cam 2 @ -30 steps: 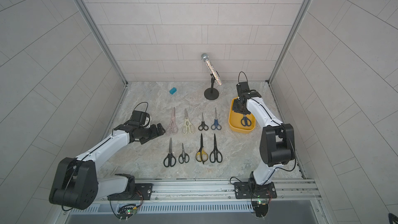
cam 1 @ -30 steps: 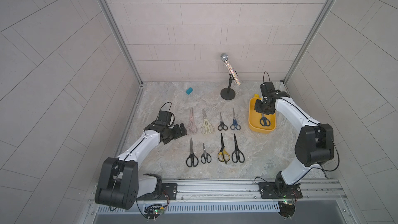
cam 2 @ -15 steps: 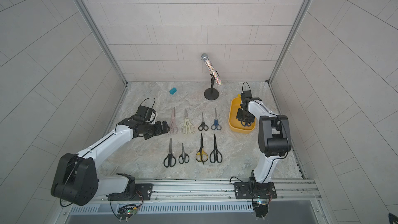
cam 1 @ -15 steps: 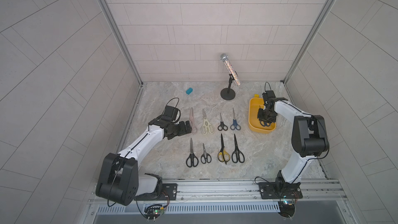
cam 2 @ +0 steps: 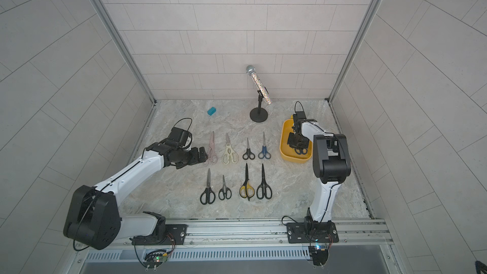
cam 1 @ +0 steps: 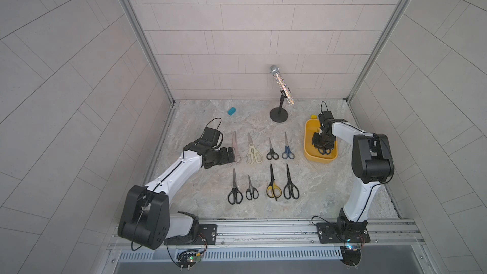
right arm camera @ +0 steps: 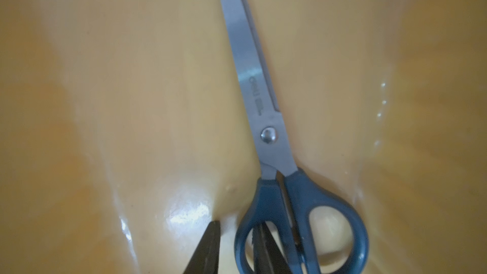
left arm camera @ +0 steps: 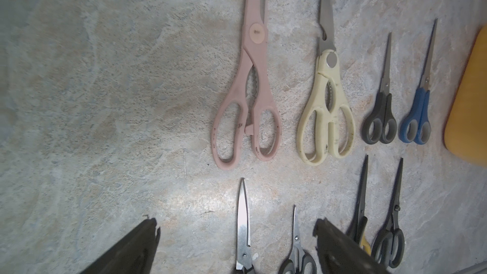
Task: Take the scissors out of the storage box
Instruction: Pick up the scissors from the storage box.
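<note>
1. Step in hand: the last pick. Eight pairs of scissors (cam 1: 253,151) lie in two rows on the table (cam 1: 200,117), outside the storage box (cam 1: 320,159). Only the blue-handled pair (right arm camera: 266,117) is left in it, directly under the right end effector (right arm camera: 237,229).
2. That end effector is set narrow. One finger is inside a handle ring and the other just outside it, with the ring's rim between them. A sliver of box floor shows beside the outer finger, so I judge the pinch not yet made.
3. The next move calls for closing fully on the rim, then a straight lift high enough to clear the box wall. The blades reach well beyond the fingertips, so from a one-ring hold they may swing or pivot.
4. Right arm: elbow high, forearm reaching over the box, wrist bent steeply down into it.
5. Left arm: elbow bent, gripper held well above the table. The left end effector (left arm camera: 237,226) is wide and empty, with the pink pair (left arm camera: 247,96) just ahead of its fingertips.
</note>
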`<state>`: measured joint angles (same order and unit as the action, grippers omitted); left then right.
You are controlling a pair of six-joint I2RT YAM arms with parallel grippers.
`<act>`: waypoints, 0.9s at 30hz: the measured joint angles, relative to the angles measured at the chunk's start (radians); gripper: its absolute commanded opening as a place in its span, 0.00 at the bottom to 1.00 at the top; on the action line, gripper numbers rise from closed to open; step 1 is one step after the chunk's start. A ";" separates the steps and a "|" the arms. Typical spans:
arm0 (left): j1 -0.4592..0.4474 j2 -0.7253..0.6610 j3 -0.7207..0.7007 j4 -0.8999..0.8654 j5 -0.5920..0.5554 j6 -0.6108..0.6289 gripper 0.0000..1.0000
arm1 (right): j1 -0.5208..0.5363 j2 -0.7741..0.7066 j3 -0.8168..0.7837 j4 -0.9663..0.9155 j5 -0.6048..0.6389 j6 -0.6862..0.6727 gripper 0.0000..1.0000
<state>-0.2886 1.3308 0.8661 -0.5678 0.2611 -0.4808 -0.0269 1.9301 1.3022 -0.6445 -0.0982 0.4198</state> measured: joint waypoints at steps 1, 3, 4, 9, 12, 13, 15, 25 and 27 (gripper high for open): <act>0.000 0.000 0.000 -0.002 -0.001 0.000 1.00 | 0.000 0.002 0.002 0.002 0.000 -0.002 0.18; 0.000 0.000 0.000 -0.006 -0.003 0.000 1.00 | -0.002 0.004 0.005 0.005 -0.002 -0.003 0.13; 0.000 0.000 0.000 -0.008 -0.004 -0.001 1.00 | -0.002 0.005 0.006 0.007 -0.003 -0.003 0.12; 0.000 0.000 0.000 -0.008 -0.014 -0.001 1.00 | -0.006 0.005 0.007 0.013 -0.006 -0.005 0.03; 0.000 -0.001 0.000 -0.008 -0.020 -0.005 1.00 | -0.007 0.000 0.007 0.013 -0.007 -0.005 0.00; 0.000 -0.001 0.000 -0.007 -0.023 -0.009 1.00 | -0.007 -0.004 0.007 0.011 -0.006 -0.005 0.00; 0.000 -0.002 0.000 -0.006 -0.026 -0.013 1.00 | -0.007 -0.016 0.007 0.004 -0.006 -0.005 0.00; 0.000 -0.009 -0.001 -0.005 -0.049 -0.026 1.00 | -0.016 -0.179 0.014 -0.063 -0.005 0.008 0.00; 0.003 -0.013 -0.003 0.000 -0.049 -0.028 1.00 | -0.018 -0.200 0.014 -0.079 -0.007 0.016 0.00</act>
<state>-0.2855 1.3178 0.8631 -0.5682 0.2123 -0.5087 -0.0452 1.7302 1.3167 -0.7235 -0.1055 0.4358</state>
